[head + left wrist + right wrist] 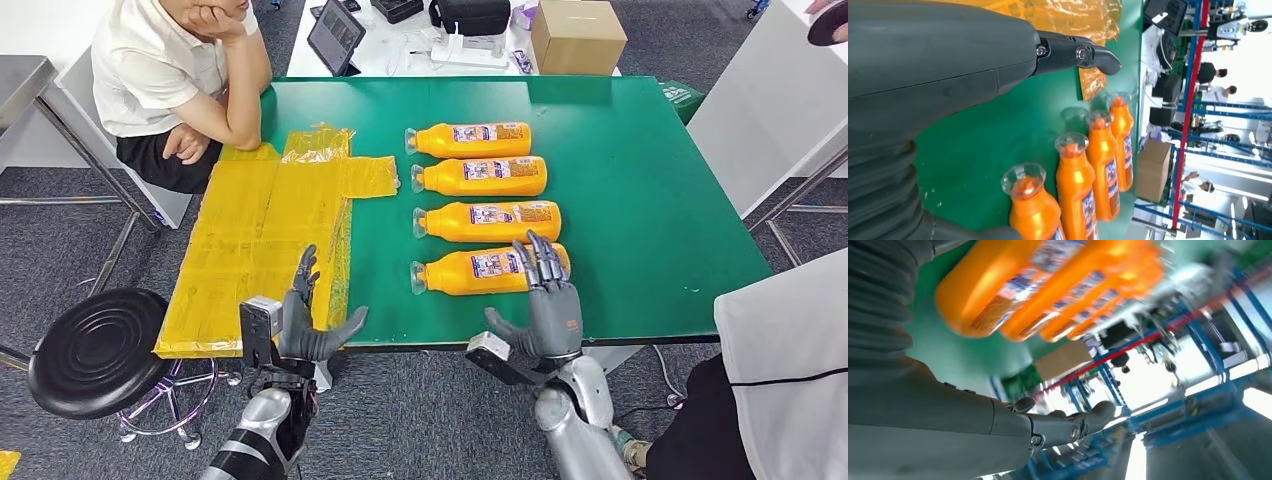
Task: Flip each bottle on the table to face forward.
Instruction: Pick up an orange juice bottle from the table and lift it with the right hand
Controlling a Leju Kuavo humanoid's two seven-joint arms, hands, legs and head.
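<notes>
Four orange bottles (488, 205) lie on their sides in a row on the green bench (640, 200), caps toward the yellow sheet (265, 230). The right robot hand (548, 305) hovers at the near edge, fingers apart and holding nothing, its fingertips over the base end of the nearest bottle (480, 270). The left robot hand (305, 320) is open and empty too, over the sheet's near corner, well to the cap side of that bottle. A person (185, 70) sits beyond the left robot hand, elbow on the bench

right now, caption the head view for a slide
Both open hands hover near four orange bottles lying labels-up on the green table.
</notes>
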